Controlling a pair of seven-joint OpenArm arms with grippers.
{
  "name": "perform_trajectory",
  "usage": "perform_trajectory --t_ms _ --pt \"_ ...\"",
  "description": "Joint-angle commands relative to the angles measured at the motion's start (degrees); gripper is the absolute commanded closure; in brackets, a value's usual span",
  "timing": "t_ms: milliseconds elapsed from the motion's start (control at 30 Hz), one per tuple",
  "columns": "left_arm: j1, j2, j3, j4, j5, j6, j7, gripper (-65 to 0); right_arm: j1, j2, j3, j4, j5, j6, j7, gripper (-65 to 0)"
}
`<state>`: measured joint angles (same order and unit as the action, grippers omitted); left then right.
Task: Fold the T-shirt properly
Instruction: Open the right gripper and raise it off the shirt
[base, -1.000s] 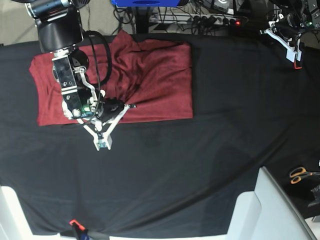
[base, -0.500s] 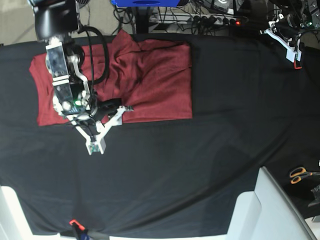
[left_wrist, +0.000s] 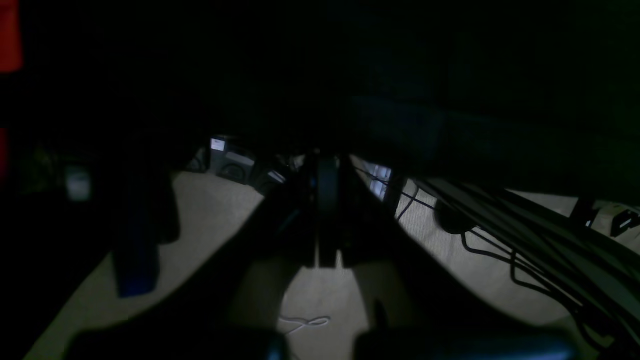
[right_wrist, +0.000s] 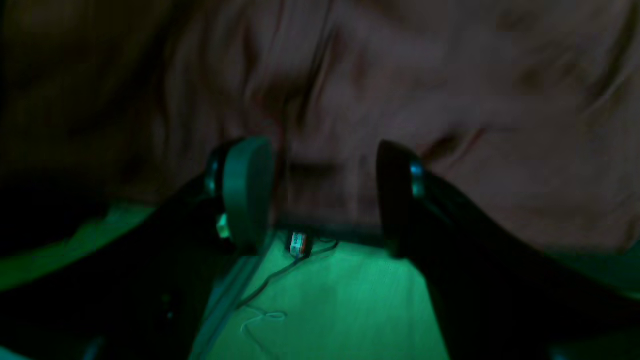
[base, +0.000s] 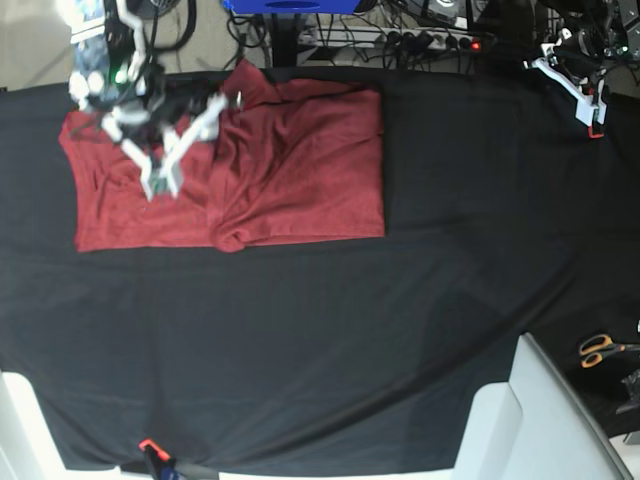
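Plain red T-shirt (base: 300, 160), no print

Under the right gripper (base: 160, 185) the T-shirt (base: 300, 160) is soft, matt red knit, creased into shallow wrinkles. The black cloth sheet (base: 400, 330) spreading away from that gripper is matt and smooth. The right gripper's fingers (right_wrist: 247, 192) look like hard, slightly glossy plastic with flat, dull pads.

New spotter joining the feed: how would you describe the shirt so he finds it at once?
Look at the black cloth sheet covering the table, then its far left corner below the right gripper. The T-shirt lies there in a rough rectangle, the largest red thing on the black.
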<state>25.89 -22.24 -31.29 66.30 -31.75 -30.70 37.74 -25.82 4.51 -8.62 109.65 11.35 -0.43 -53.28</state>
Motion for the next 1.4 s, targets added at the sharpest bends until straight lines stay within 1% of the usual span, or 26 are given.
perform_trajectory --t_ms 0,100,167,233,300,333,400,467,567,667,767,1133,1167,1200,1300,1367 --pt "-0.26 -1.19 -0.40 1.17 -1.53 -0.38 -2.44 0.0 -0.42 0.01 -0.04 1.08 0.21 0.21 1.54 -32.1" --pt "-0.44 -1.28 -0.40 1.17 -1.53 -0.38 -2.44 0.0 -2.70 -0.25 -0.12 0.99 0.21 0.21 3.03 -32.1" --pt "-1.05 -1.45 -0.32 0.82 -1.35 -0.38 -2.44 0.0 -3.58 -0.25 -1.88 0.73 0.21 0.21 3.47 -32.1" --pt "-1.41 -1.28 -0.32 0.99 1.29 -0.38 -2.44 0.0 -3.93 0.10 -4.34 0.55 0.21 0.21 3.56 -32.1" --pt "-2.29 -0.75 -0.32 1.08 5.33 -0.38 -2.44 0.0 -4.02 -0.16 -6.10 -0.24 0.21 0.21 3.56 -32.1" --pt "-2.46 -0.05 -0.32 1.08 7.09 -0.38 -2.44 0.0 -3.85 -0.25 -6.72 -0.77 0.21 0.12 3.56 -32.1" --pt "-2.99 1.01 -0.58 1.26 10.08 -0.47 -2.44 0.0 -3.76 -0.25 -7.16 -2.08 0.21 0.12 3.65 -32.1" --pt "-2.99 1.45 -0.67 1.26 11.57 -0.55 -2.44 0.0 -3.76 -0.34 -7.16 -2.96 0.21 0.12 3.91 -32.1" --pt "-2.99 1.45 -0.58 1.26 11.40 -0.55 -2.53 0.0 -3.76 -0.34 -7.16 -4.63 0.21 0.12 6.64 -32.1" --pt "-2.99 1.45 -0.49 1.26 11.40 -0.55 -2.53 0.0 -3.41 -0.34 -7.16 -7.27 0.21 0.12 8.13 -32.1" --pt "-2.99 1.45 -0.40 1.26 11.40 -0.55 -2.53 0.0 -2.97 -0.34 -7.16 -8.94 0.21 0.12 8.40 -32.1" --pt "-2.99 1.45 -0.40 1.26 11.40 -0.55 -2.53 0.0 -1.38 -0.34 -7.16 -9.29 0.21 0.12 8.40 -31.7" --pt "-2.99 1.45 -0.40 1.26 11.40 -0.55 -2.53 0.0 -1.38 -0.34 -7.16 -9.29 0.21 0.12 8.40 -30.2" --pt "-2.99 1.45 -0.40 1.26 11.40 -0.55 -2.53 0.0 -1.30 -0.34 -7.16 -9.29 0.21 0.12 8.40 -27.2" --pt "-2.90 1.45 -0.40 1.26 11.40 -0.55 -2.53 0.0 -1.12 -0.43 -7.16 -9.29 0.29 0.12 8.40 -13.7" --pt "-2.90 1.45 -0.40 1.26 11.40 -0.55 -2.53 0.0 -0.86 -0.43 -7.16 -9.38 0.38 0.12 8.22 -8.6"
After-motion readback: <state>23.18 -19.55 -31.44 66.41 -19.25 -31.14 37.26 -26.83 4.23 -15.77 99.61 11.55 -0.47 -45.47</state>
